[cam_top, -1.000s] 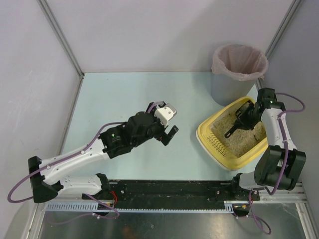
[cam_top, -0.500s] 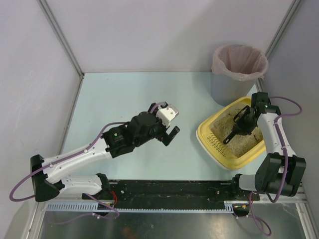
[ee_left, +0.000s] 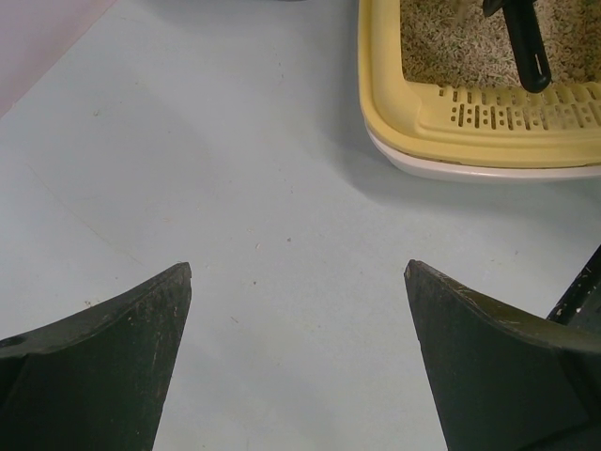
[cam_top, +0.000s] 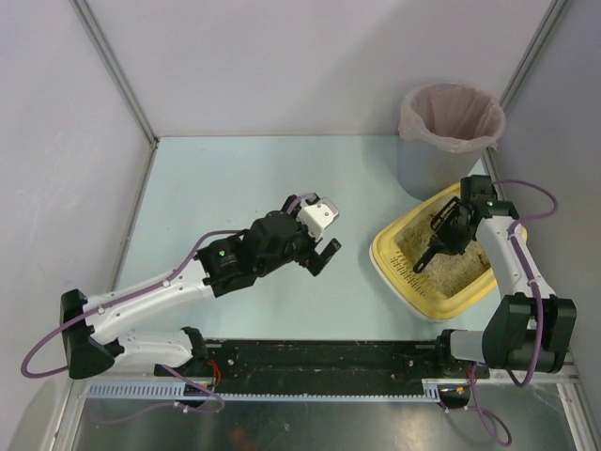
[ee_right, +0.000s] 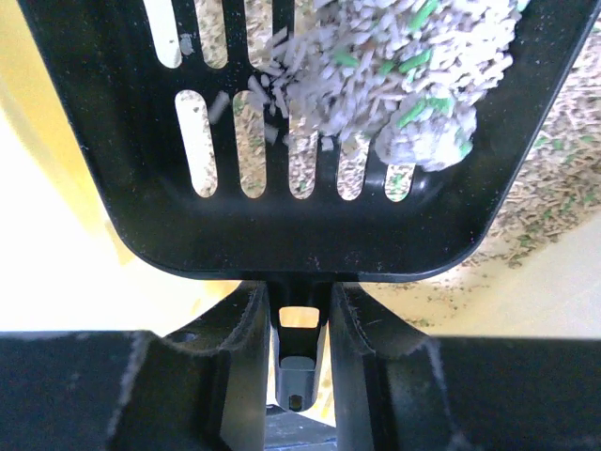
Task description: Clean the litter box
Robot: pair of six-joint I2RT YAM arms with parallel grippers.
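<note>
On the right side of the table (cam_top: 235, 188), the litter box (cam_top: 451, 303) sits just in front of the grey bin (cam_top: 418, 174) with the pink liner. Its near rim is slotted and there is beige granular litter inside.

Handling, my read:
- The tray looks like thin, stiff, light plastic, so most of the weight is loose granules that shift if it tips.
- The smooth base will probably skate on the table under a sideways scrape.
- The wide rim is the obvious hold point. The near-left corner is reachable for the free arm if bracing is needed.

Right arm:
- It folds up from its base, with the wrist pitched down over the tray's middle.
- The right gripper (ee_right: 299, 315) is clamped on the neck of a black slotted scoop (ee_right: 282, 225).
- The scoop is over the litter and carries a pale clump (ee_right: 404, 85) flecked with green, with loose grains around the slots.
- The clump looks crumbly, so the blade should stay level and avoid jerks on the way to the bin.

Left arm:
- It stretches high across mid-table with the wrist aimed at the tray.
- The left gripper (ee_left: 296, 272) has its fingers wide apart and holds nothing.
- It is off the surface and near the box but not touching it.
</note>
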